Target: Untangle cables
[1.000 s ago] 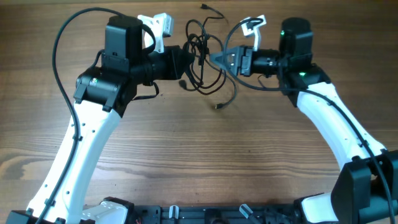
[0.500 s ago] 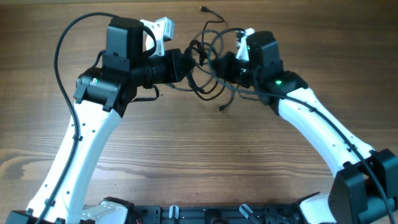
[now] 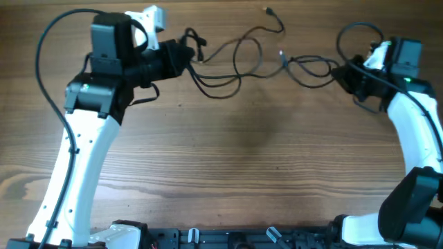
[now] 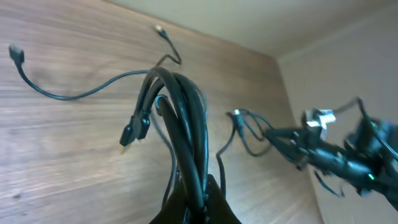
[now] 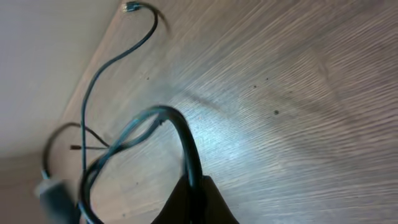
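From the near edge of the wooden table (image 3: 228, 173), the left arm (image 3: 83, 159) and the right arm (image 3: 417, 131) reached toward the far side, well apart from each other. The left gripper (image 3: 187, 57) sat at the far left, its fingers pressed together on a thick bundle of the cables (image 4: 186, 118). The left wrist view showed several black strands clamped in that grip and arching up out of it. A small dangling plug (image 4: 127, 134) hung just beside the bundle. The right gripper (image 3: 344, 72) sat at the far right, pinching one loop of cable. In the right wrist view that loop ran up from between its closed fingers. Between the two grippers the cables were strung out in loose loops across the far part of the table. One strand trailed farther still and ended in a far plug (image 3: 268, 11) near the far edge.
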Robot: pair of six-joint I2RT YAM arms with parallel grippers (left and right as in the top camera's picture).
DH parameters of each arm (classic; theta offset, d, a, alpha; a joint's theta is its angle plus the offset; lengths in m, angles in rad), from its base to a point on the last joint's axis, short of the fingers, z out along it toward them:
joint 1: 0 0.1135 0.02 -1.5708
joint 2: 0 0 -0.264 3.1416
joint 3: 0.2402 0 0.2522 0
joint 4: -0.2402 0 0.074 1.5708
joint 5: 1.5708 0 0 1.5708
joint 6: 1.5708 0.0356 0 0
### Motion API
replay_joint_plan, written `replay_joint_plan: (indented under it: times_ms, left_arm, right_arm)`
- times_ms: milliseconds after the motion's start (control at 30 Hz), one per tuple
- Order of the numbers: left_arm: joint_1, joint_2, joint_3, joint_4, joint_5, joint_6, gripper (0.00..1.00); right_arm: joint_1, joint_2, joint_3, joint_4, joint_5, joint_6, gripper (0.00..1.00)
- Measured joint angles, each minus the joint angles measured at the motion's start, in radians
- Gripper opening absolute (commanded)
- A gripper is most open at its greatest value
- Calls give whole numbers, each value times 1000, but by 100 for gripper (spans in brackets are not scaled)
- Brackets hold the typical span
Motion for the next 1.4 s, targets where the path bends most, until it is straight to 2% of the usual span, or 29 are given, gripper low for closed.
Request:
replay_joint_plan:
  times_ms: [133, 267, 433, 467, 533, 600, 633, 700, 800, 833, 900, 933, 1033, 1167, 1267, 1400]
  left_arm:
    - [65, 0, 0, 1, -80, 0, 4]
    - [134, 0, 0, -2, -222, -12, 4]
    - [177, 0, 0, -23, -407, -129, 4]
    - [177, 0, 0, -26, -417, -147, 4]
    - [180, 0, 0, -38, -394, -170, 4]
    - [168, 0, 0, -58, -333, -174, 4]
    - [144, 4, 1, -79, -305, -177, 4]
    - [72, 26, 3, -140, -273, -177, 4]
    - [-45, 96, 3, -195, -246, -178, 4]
    - [-104, 143, 3, -200, -244, -178, 18]
    - [-163, 189, 3, -203, -240, -180, 75]
    - [-177, 201, 3, -203, -240, -181, 100]
    - [-213, 238, 3, -203, -239, -186, 100]
    - [-161, 224, 8, -204, -241, -175, 100]
    - [-95, 119, 49, -205, -240, -142, 100]
    - [-33, -104, 95, -253, -246, -132, 100]
  right_arm:
    - [-78, 0, 0, -66, -89, -126, 4]
    - [-154, 0, 0, -156, -77, -126, 4]
    - [-179, 0, 0, -208, -73, -194, 5]
    - [-174, 0, 0, -217, -72, -210, 8]
    - [-150, 0, 0, -231, -62, -252, 26]
    - [-111, 0, 0, -238, -47, -298, 59]
    - [-94, 0, 0, -238, -41, -312, 69]
    - [-61, 0, 0, -235, -33, -338, 79]
    - [-46, 0, 0, -229, -31, -362, 81]
    - [-46, 0, 0, -226, -36, -380, 81]
    - [-46, 0, 0, -225, -68, -412, 81]
    - [-46, 0, 0, -222, -89, -428, 81]
    - [-46, 0, 0, -216, -125, -450, 81]
    - [-46, 0, 0, -207, -167, -459, 81]
    - [-19, 0, 0, -199, -182, -459, 81]
    - [81, 0, 0, -174, -185, -438, 81]
